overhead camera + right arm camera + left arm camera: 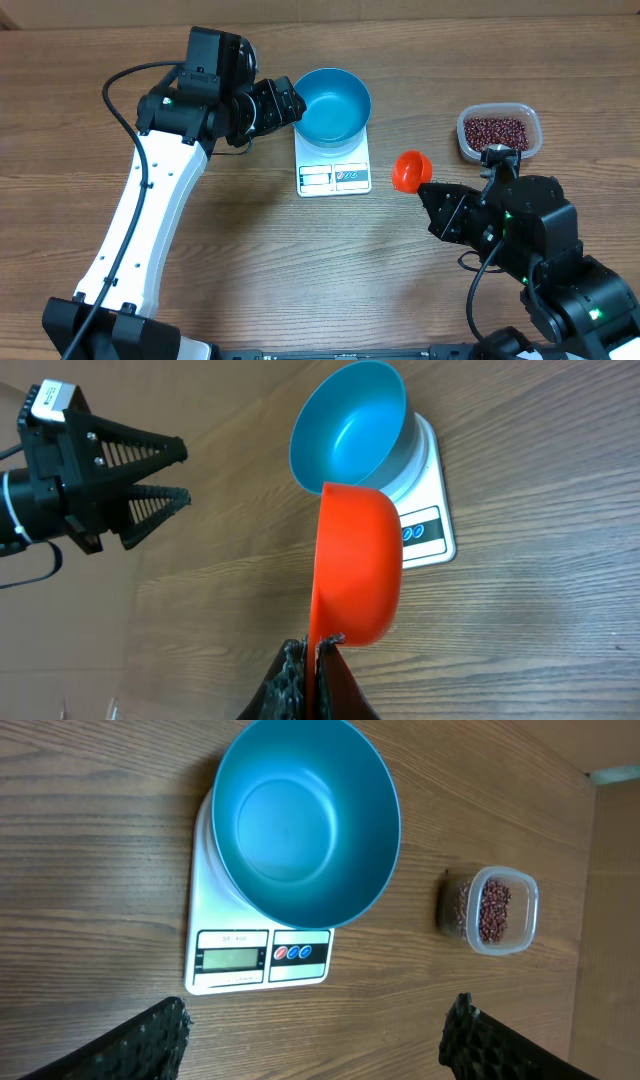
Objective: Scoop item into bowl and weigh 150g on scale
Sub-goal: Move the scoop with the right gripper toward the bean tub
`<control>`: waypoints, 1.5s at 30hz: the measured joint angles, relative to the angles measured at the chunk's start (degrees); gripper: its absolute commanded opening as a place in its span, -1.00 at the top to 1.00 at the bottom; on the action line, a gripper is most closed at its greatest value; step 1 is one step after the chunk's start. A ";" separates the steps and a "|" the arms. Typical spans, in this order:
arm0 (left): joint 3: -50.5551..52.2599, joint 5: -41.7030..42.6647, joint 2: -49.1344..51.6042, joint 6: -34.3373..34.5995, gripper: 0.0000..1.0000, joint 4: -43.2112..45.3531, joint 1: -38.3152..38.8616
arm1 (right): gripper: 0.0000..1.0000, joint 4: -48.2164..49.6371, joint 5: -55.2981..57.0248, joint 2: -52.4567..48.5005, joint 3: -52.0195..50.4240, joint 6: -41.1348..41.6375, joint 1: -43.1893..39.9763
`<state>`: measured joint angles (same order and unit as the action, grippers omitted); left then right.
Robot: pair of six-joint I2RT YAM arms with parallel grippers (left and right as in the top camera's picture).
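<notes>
Wood-grain table [250,250]. I see blue bowl [333,103] sitting on white scale [333,178]. Scale lettering too small to read; red and blue dots beside display. Beans [497,130] in clear tub [465,141], right of scale. Left gripper [178,473] spread, beside bowl. Right gripper [312,656] pinching orange scoop [355,560].

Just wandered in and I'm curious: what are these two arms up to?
The job is weighing out red-brown beans. The blue bowl sits empty on the white scale. The left tool hangs open beside the bowl, holding nothing. The right tool is shut on an orange scoop, held above the table between the scale and the clear tub of beans. No beans have reached the bowl yet.
</notes>
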<state>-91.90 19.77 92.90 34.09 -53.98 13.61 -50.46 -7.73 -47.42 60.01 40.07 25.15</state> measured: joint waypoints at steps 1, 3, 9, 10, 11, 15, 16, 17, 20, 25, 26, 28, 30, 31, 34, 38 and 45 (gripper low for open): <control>0.00 0.07 0.00 -0.02 -0.69 0.00 0.00 | 0.92 -0.17 0.31 0.00 0.00 -0.09 0.00; 0.00 0.22 0.00 -0.02 -0.69 0.00 0.00 | 0.92 -0.46 0.59 0.00 0.00 -0.31 0.00; 0.00 0.24 0.00 0.00 -0.70 0.00 0.09 | 0.92 -1.46 1.14 -0.96 0.00 -1.22 0.00; 0.00 0.24 0.00 0.00 -0.69 0.02 0.17 | 0.93 -1.49 1.29 -1.36 0.00 -1.31 0.00; 0.00 0.26 0.00 0.00 -0.70 0.04 0.31 | 0.93 -1.40 1.44 -1.75 0.00 -1.42 0.00; 0.00 0.44 0.00 -0.02 -0.72 1.55 0.96 | 0.93 -0.96 2.40 -2.78 0.00 -1.77 0.00; 0.00 0.46 0.00 -0.02 -0.71 1.95 1.05 | 0.93 -0.66 2.67 -2.93 0.00 -1.79 0.00; 0.00 0.55 0.00 0.00 -0.72 2.16 1.20 | 0.93 -0.20 2.91 -3.15 0.00 -1.88 0.00; 0.00 0.68 0.00 -0.02 -0.75 3.06 1.42 | 0.93 1.18 3.50 -4.07 0.00 -2.01 0.00; 0.00 0.72 0.00 -0.02 -0.84 4.15 1.42 | 0.93 1.97 3.74 -7.06 0.00 -2.21 0.00; 0.00 0.85 0.00 0.00 -0.85 4.33 1.42 | 0.93 1.99 3.72 -7.74 0.00 -2.21 0.02; 0.00 1.25 0.00 -0.02 -0.86 4.50 1.42 | 0.93 2.12 3.74 -8.76 0.00 -2.25 0.00; 0.00 1.53 0.00 -0.02 -0.87 4.61 1.42 | 0.93 2.89 3.72 -9.29 0.00 -2.60 0.00; 0.00 1.62 0.00 -0.02 -0.87 4.66 1.42 | 0.93 3.21 3.72 -9.33 0.00 -2.69 0.00; 0.00 1.95 0.00 -0.04 -0.89 4.70 1.42 | 0.93 4.35 3.74 -9.33 0.00 -3.08 0.00; 0.00 2.19 0.00 -0.15 -0.90 4.72 1.70 | 0.92 4.55 3.72 -9.33 0.00 -3.37 0.00; 0.00 2.80 0.02 -1.33 -0.95 4.76 2.45 | 0.93 3.76 3.69 -9.33 0.00 -3.69 -1.53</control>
<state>-91.90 22.57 92.92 32.75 -49.21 16.05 -46.70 -4.03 -56.75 60.01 36.38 23.62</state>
